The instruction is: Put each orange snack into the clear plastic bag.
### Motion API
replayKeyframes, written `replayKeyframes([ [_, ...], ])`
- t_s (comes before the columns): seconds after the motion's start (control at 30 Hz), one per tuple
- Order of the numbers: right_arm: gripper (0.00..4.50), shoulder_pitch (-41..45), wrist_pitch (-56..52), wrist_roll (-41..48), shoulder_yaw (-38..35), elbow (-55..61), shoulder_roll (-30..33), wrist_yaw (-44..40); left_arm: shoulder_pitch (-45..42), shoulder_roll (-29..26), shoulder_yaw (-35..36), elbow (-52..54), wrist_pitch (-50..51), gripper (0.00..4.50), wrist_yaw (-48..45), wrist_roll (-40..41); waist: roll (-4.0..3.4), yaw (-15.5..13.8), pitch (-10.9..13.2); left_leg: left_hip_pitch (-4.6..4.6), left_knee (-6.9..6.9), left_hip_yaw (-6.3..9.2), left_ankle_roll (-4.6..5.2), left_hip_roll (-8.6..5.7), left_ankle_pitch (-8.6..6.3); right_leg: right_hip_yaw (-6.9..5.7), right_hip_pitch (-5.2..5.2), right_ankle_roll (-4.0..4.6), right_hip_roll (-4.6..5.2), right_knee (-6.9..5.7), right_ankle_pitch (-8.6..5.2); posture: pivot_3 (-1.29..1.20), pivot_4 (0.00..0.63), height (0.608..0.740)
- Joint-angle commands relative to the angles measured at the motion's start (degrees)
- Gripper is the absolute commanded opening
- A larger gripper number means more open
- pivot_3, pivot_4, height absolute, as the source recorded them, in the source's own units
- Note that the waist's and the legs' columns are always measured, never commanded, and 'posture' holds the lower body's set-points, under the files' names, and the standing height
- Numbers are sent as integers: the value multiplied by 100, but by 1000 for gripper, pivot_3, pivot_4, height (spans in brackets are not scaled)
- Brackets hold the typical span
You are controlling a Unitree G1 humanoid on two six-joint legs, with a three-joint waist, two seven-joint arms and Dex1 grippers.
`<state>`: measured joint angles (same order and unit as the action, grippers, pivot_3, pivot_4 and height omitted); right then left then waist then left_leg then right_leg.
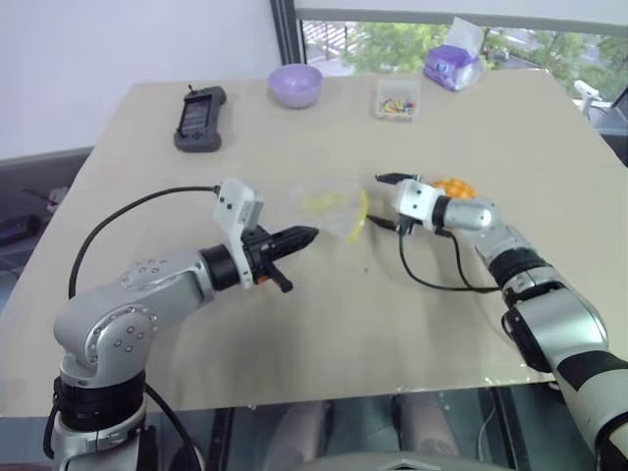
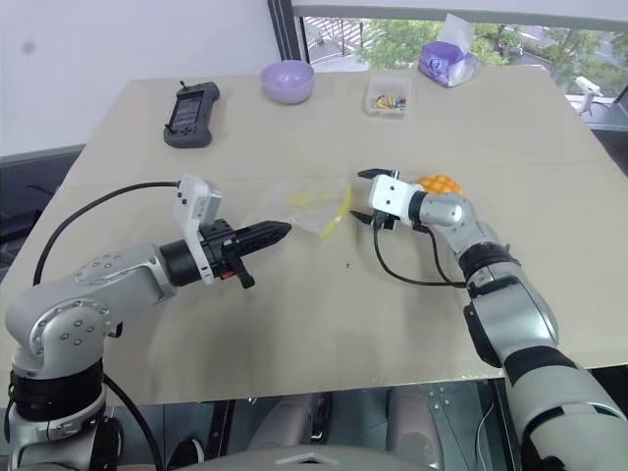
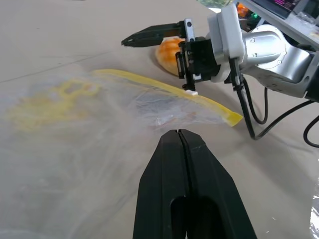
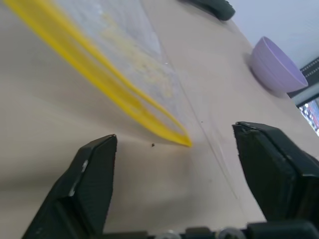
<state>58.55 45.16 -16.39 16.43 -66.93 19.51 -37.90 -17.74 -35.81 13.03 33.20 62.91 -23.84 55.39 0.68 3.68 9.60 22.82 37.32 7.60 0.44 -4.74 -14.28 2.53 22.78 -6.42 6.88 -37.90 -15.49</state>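
I see the clear plastic bag [image 1: 329, 211] crinkled and partly raised in the middle of the table [image 1: 324, 324], its yellow seal strip [image 3: 169, 92] running as the long edge on the side toward my right gripper [image 1: 385, 201]. The right gripper's fingers are spread wide just beside that strip, holding nothing. The orange snack [image 1: 453, 186], domed with a grid pattern, sits on the table just behind this gripper, outside the bag, and my left gripper [image 1: 306, 235] has its fingers pressed together, pointing at the bag's opposite side.

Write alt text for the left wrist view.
The shut left gripper points at the clear plastic bag partly raised off the table. Beyond its yellow seal strip, the open right gripper hovers before the orange snack.
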Motion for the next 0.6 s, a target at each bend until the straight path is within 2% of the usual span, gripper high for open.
replayKeyframes([
  [0.03,3965,347,462,-231,87,-105,-68,365,-22,-127,48,140,-136,0,-122,96,0,37,0,0,0,0,0,0,0,0,0,0,0,-1,0,0,150,740],
  [0.17,3965,538,791,-560,216,-318,-167,914,-33,-198,49,99,-147,0,-201,110,0,47,0,-4,-1,-2,-2,0,1,3,1,0,-5,-2,0,0,150,740],
  [0.6,3965,619,797,-940,435,-635,-371,957,297,-433,86,111,-341,0,-395,-9,-1,50,0,-5,-1,-1,-4,1,2,4,1,0,-6,-3,0,0,150,740],
])
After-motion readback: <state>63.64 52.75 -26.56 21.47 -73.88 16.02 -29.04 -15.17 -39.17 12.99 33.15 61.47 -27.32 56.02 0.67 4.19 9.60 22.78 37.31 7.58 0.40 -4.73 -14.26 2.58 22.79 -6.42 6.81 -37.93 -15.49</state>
